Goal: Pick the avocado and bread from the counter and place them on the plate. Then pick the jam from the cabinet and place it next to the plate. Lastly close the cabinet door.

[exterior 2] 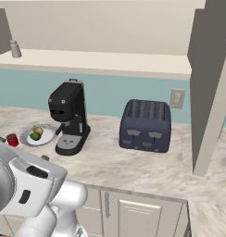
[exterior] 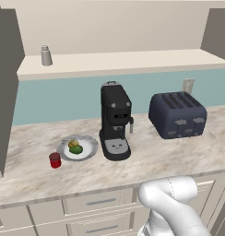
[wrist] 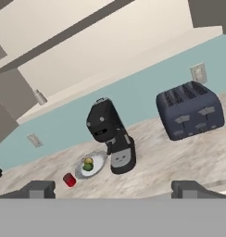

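Observation:
The white plate (exterior: 90,148) lies on the counter (exterior: 169,154), left of the coffee machine. On the plate rest the green avocado (exterior: 76,149) and the golden-brown bread (exterior: 73,143), touching each other. The red jam (exterior: 55,160) stands upright on the counter just off the plate's front left rim. Above, the cabinet (exterior: 128,62) stands open, its doors swung out at the left (exterior: 3,83) and right (exterior 2: 212,88). In the hand view my gripper (wrist: 116,190) is open, well back from the counter, with nothing between its fingertips (wrist: 38,189). From there the plate (wrist: 100,162) and jam (wrist: 69,180) lie ahead.
A black coffee machine (exterior: 115,120) stands mid-counter and a dark blue toaster (exterior: 177,114) to its right. A grey-white shaker (exterior: 46,56) sits at the left of the cabinet shelf. Drawers with silver handles (exterior: 100,202) run below the counter's front edge.

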Tool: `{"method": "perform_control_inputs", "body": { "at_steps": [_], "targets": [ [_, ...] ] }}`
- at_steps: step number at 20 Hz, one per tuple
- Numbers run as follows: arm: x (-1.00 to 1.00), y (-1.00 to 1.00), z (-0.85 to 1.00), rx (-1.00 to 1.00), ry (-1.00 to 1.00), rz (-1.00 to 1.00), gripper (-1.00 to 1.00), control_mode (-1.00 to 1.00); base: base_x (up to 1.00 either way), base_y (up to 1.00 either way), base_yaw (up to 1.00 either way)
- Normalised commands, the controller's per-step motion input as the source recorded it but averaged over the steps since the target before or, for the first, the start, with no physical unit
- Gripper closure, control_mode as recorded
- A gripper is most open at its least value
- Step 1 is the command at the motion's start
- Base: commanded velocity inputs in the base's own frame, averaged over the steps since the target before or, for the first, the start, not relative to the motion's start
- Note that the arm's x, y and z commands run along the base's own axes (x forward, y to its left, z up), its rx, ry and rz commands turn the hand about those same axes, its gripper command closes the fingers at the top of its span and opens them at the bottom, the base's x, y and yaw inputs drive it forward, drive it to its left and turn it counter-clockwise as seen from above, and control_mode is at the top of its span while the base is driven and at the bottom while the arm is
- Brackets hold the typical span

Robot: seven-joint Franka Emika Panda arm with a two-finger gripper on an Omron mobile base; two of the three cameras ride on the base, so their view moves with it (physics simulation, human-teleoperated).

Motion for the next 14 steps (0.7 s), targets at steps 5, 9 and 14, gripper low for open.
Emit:
{"method": "perform_control_inputs", "body": {
  "at_steps": [5, 9, 14],
  "targets": [
    [0.0, 0.0, 0.0, 0.0, 0.0, 0.0, -1.0, -1.0, 0.0, 0.0, 0.0],
    [-0.1, -0.08, 0.0, 0.0, 0.0, 0.0, -1.0, -1.0, 0.0, 0.0, 0.0],
    [-0.14, -0.09, 0.0, 0.0, 0.0, 0.0, -1.0, -1.0, 0.0, 0.0, 0.0]
  ]
}}
